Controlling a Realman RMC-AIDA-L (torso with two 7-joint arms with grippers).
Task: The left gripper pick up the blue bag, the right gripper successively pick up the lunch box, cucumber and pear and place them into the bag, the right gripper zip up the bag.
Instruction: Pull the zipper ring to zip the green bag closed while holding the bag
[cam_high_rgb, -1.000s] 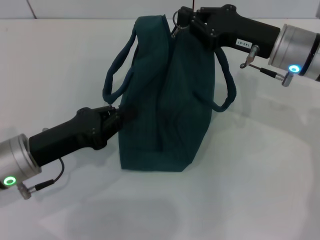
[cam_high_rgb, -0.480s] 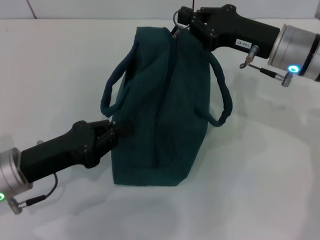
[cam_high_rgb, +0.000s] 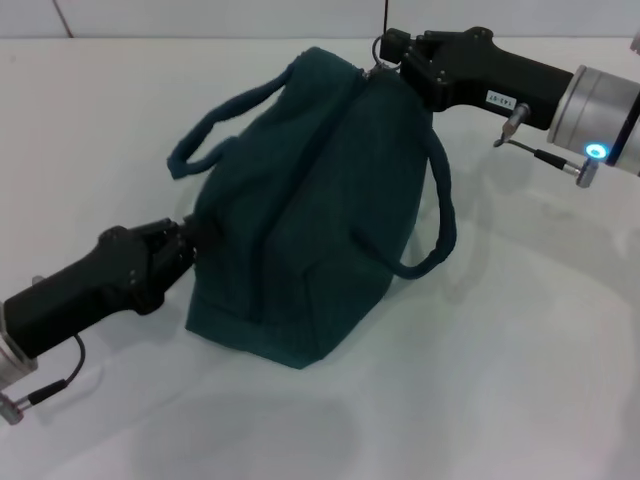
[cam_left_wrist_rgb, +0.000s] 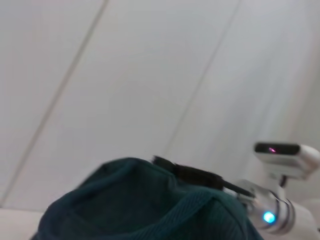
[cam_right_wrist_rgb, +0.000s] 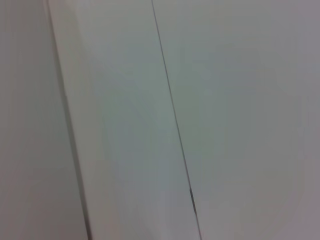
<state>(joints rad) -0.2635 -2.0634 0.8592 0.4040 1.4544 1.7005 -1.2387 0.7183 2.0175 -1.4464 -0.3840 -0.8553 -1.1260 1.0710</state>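
Note:
The blue bag (cam_high_rgb: 310, 200) lies tilted on the white table, its zipper line running along the top and both loop handles hanging loose. At the bag's near-left end my left gripper (cam_high_rgb: 188, 243) is shut on the fabric. My right gripper (cam_high_rgb: 388, 52) is at the bag's far top corner, shut on the ring pull (cam_high_rgb: 379, 46) of the zipper. In the left wrist view the bag's top (cam_left_wrist_rgb: 140, 205) fills the lower part, with the right arm (cam_left_wrist_rgb: 272, 212) and its blue light behind it. The lunch box, cucumber and pear are out of view.
The white table (cam_high_rgb: 520, 340) spreads around the bag. One bag handle (cam_high_rgb: 440, 215) droops toward the right side, the other (cam_high_rgb: 205, 135) toward the far left. The right wrist view shows only a pale panelled surface (cam_right_wrist_rgb: 210, 100).
My left gripper has drawn back toward the near left, dragging the bag's near end with it, so the bag now leans and stretches. My right gripper has shifted slightly right with the ring pull.

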